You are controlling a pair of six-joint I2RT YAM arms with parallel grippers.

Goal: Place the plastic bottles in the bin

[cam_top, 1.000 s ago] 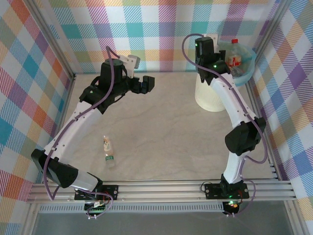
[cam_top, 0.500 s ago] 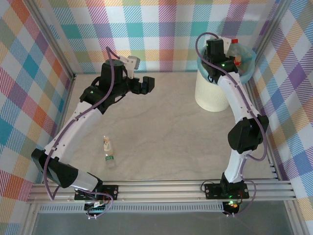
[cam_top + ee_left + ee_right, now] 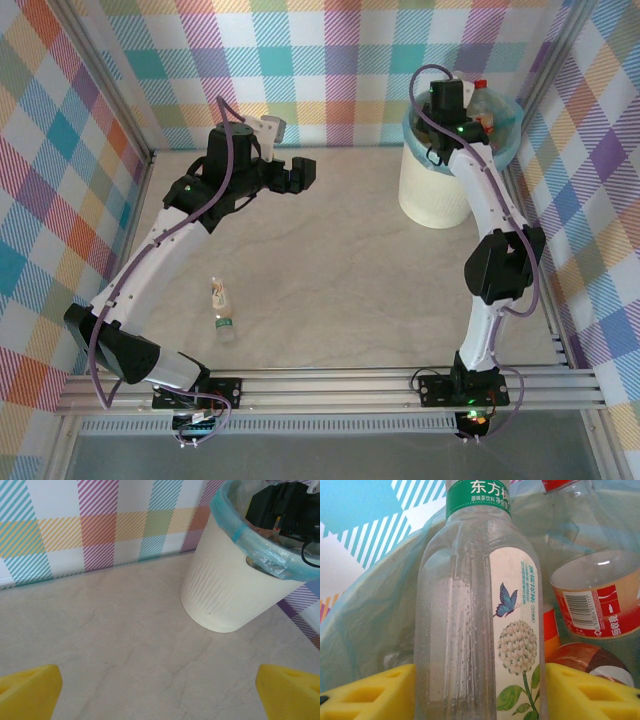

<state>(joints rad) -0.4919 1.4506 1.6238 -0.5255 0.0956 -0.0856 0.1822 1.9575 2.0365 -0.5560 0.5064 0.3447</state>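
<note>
The right gripper (image 3: pixel 480 695) hangs over the round cream-white bin with a light teal bag liner (image 3: pixel 432 196), at the far right of the pale marbled table (image 3: pixel 340 260). A clear plastic bottle with a green neck band and a butterfly-and-flower label (image 3: pixel 470 630) stands upright between its yellow fingers (image 3: pixel 370 692). Both fingers are seen pressed against the bottle's sides, so it is judged to be held, with the jaws about half closed. Below it, more bottles lie inside the liner, among them a clear one with a red label and barcode (image 3: pixel 600 602).

The step in hand is judged to be the drop into the bin. What is called for next is that the fingers be parted so the clear plastic bottle falls among the others.

The left gripper (image 3: pixel 160 695) is held fully spread and empty, near the table's far edge and pointed at the bin. One small clear bottle lies on the table near the left arm's base, well apart from the bin and yet to be collected. Nothing is seen blocking the way to it.
</note>
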